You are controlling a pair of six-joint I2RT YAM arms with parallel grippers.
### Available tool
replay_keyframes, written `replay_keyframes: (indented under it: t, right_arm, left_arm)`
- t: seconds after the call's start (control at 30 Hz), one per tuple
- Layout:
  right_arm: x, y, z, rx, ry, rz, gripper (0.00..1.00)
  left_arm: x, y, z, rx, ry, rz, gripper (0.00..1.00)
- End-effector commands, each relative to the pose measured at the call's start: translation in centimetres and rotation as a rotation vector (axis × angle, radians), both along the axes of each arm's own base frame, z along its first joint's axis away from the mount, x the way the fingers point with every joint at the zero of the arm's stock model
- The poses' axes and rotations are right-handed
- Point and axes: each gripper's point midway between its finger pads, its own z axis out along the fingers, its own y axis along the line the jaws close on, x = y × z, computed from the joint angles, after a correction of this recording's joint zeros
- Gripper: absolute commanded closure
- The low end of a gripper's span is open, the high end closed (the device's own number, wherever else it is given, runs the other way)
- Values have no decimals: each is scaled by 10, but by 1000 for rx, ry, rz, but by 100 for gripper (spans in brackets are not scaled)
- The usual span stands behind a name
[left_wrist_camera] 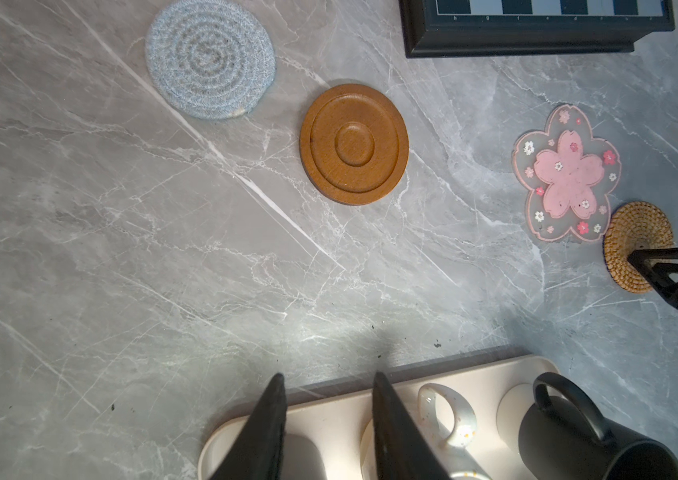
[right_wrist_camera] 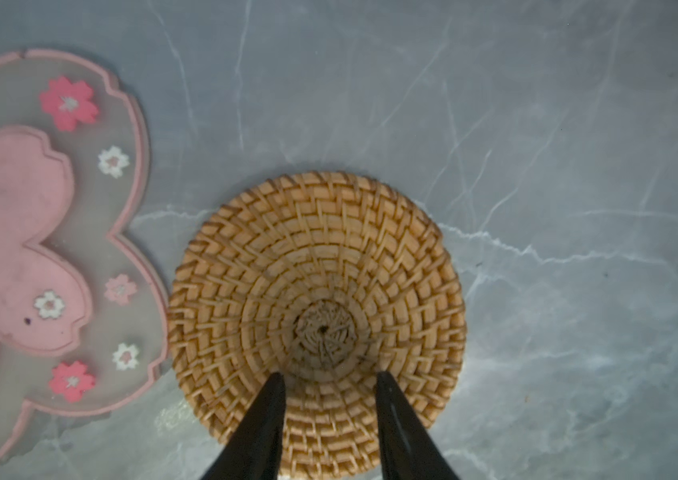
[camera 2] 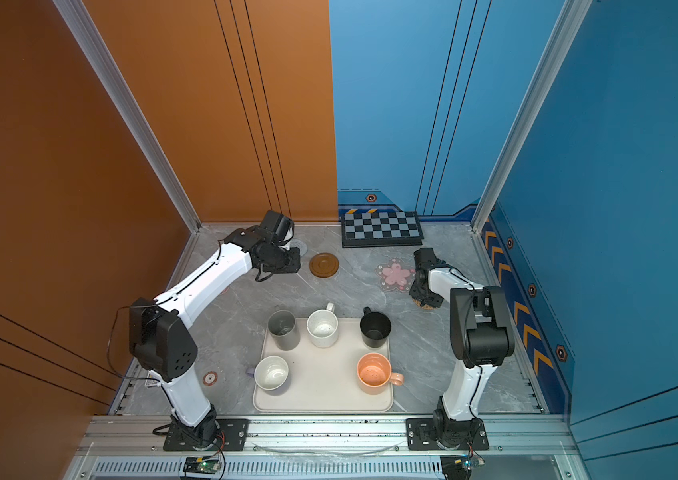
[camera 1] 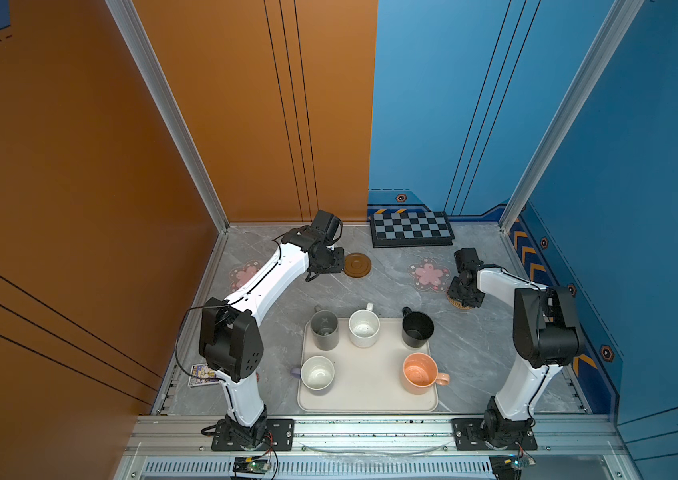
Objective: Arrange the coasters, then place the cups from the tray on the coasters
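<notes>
Right claw (right_wrist_camera: 330, 377) sat directly over the rattan coaster (right_wrist_camera: 316, 257), tips parted, nothing clamped (contact with the weave unclear). The coaster lay flat on the bench (right_wrist_camera: 578, 166), with the pink flower coaster (right_wrist_camera: 17, 232) just beside it, edges nearly touching. Likely light, stiff, rough-woven and thin-rimmed: probably best pinched across the edge, or pressed and slid. Left claw (left_wrist_camera: 327, 380) hung open and empty, brown disc coaster (camera 1: 357, 264) just beside it.

In both top views the table (camera 1: 279, 299) is seen from high above its near edge. The rattan coaster (right_wrist_camera: 316, 257), seen closely from the right wrist, is shared with the left wrist view.
</notes>
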Motion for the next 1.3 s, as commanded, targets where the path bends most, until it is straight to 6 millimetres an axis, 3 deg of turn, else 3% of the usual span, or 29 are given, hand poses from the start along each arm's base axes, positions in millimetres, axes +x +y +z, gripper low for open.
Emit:
replay_keyframes:
  t: [0.0,0.13,0.3,0.5,0.67,0.8,0.9,1.03,1.27]
  right_arm:
    - [-30,8,-8,1,103,-6,60]
    - [-43,23,-6,9,143,15,61]
    - [-68,42,-7,29,171,18,61]
    - [-81,60,-15,25,200,54,61]
    - [-75,79,-21,11,210,105,62]
    - [-67,97,-18,7,194,159,63]
    - [-56,108,-13,8,172,192,63]
    - [-45,117,-10,19,157,208,63]
    - [-36,132,-14,35,160,245,64]
  left_arm:
    - [-5,9,2,15,-4,20,64]
    - [-3,12,-2,8,-3,23,64]
    - [18,12,-26,10,14,34,64]
    - [48,-10,-48,-5,23,9,65]
    - [70,-37,-68,-27,41,-24,66]
    - [82,-57,-72,-64,25,-48,67]
    - [91,-66,-83,-73,26,-48,67]
    - [96,-77,-113,-107,58,-42,68]
    - [103,-84,-134,-118,81,-32,68]
